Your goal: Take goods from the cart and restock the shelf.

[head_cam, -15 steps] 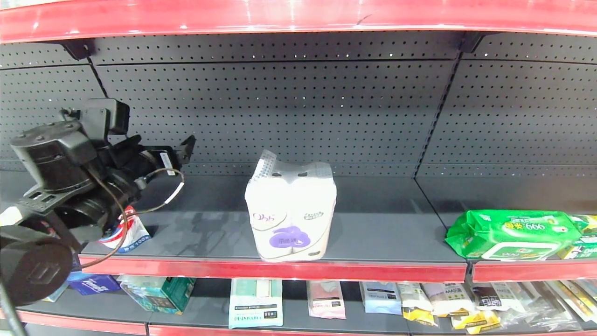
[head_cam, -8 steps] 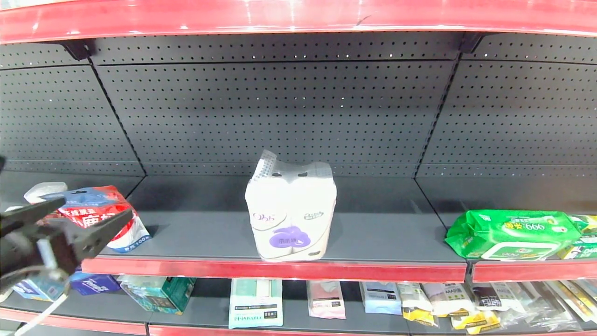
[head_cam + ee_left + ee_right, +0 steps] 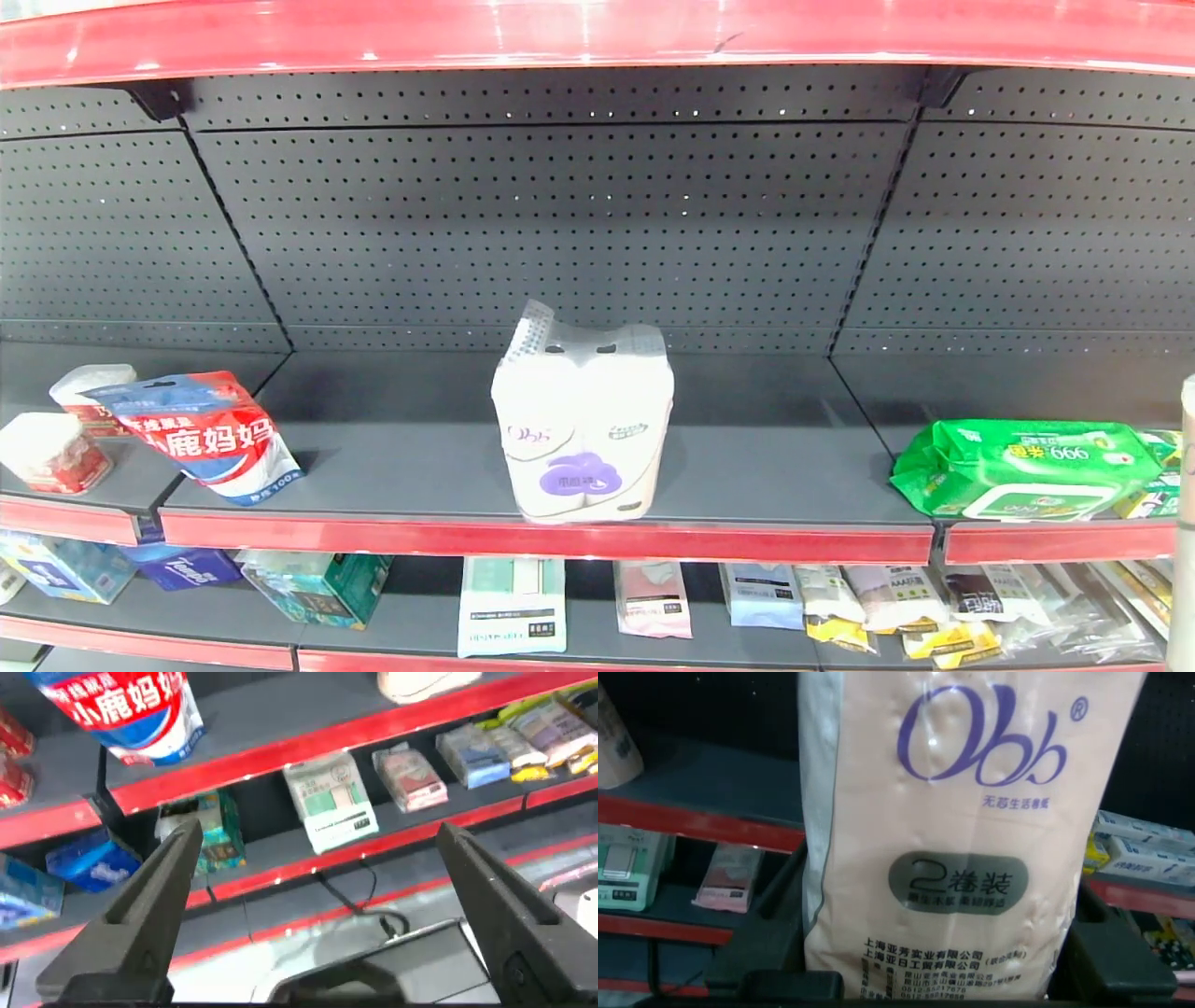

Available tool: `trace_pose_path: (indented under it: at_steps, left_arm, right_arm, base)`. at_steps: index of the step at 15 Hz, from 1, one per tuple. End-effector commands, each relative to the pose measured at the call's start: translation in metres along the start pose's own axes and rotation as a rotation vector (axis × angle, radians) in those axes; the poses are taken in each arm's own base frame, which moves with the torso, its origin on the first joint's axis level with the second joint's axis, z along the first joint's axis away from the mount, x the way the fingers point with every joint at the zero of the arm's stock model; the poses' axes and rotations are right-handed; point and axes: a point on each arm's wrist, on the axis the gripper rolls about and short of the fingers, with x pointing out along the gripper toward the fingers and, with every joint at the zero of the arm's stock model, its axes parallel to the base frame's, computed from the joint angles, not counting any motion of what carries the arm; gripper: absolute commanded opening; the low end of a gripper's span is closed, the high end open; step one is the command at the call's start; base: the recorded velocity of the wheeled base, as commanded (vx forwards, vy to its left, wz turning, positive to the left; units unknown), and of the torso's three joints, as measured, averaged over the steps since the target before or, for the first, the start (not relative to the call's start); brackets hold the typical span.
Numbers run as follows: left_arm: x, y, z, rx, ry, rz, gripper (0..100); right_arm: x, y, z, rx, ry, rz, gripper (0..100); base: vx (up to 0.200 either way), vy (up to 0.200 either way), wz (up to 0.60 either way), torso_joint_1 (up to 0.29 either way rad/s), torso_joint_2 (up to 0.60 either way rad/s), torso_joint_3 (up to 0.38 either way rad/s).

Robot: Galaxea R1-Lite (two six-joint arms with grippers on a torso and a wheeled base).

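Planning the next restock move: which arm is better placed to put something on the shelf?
Right. The right gripper holds a paper roll pack facing the shelf; the left gripper is open and empty.

On shelf [image 3: 747, 448], tissue pack [image 3: 583, 425] centre; pouch [image 3: 201, 434] left; wipes [image 3: 1022, 467] right.

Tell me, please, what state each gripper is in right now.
Left gripper: open, holding nothing.
Right gripper: closed on a toilet paper pack.
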Motion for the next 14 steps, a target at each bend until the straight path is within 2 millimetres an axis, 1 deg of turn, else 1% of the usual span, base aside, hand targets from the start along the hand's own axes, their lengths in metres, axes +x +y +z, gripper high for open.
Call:
trace_pose_path:
  at_steps: [1, 2, 9, 12, 14]
  left_arm:
    - [-0.013, -0.002, -0.024, 0.003, -0.073, 0.007, 100]
    - [-0.013, -0.002, -0.026, 0.004, -0.053, 0.003, 100]
    - [-0.013, -0.001, -0.026, 0.006, -0.057, -0.002, 100]
    - [-0.013, -0.001, -0.021, 0.0, -0.106, 0.0, 100]
    - [-0.009, -0.001, -0.024, -0.006, -0.096, -0.005, 100]
  right_arm:
    - [0.014, 0.0, 0.009, -0.008, 0.052, 0.018, 0]
    - [0.014, 0.0, 0.009, -0.008, 0.052, 0.018, 0]
    - [0.012, -0.001, 0.01, -0.007, 0.043, 0.014, 0]
    - [0.018, 0.0, 0.01, -0.011, 0.07, 0.025, 0]
    - [0.03, 0.002, 0.014, -0.005, 0.086, 0.081, 0]
  base:
    - [0.0, 0.0, 0.0, 0.0, 0.0, 0.0]
    - [0.0, 0.0, 0.0, 0.0, 0.0, 0.0]
    - [0.0, 0.0, 0.6, 0.002, 0.0, 0.003]
    - [0.0, 0.0, 0.0, 0.0, 0.0, 0.0]
    - [0.0, 0.0, 0.0, 0.0, 0.0, 0.0]
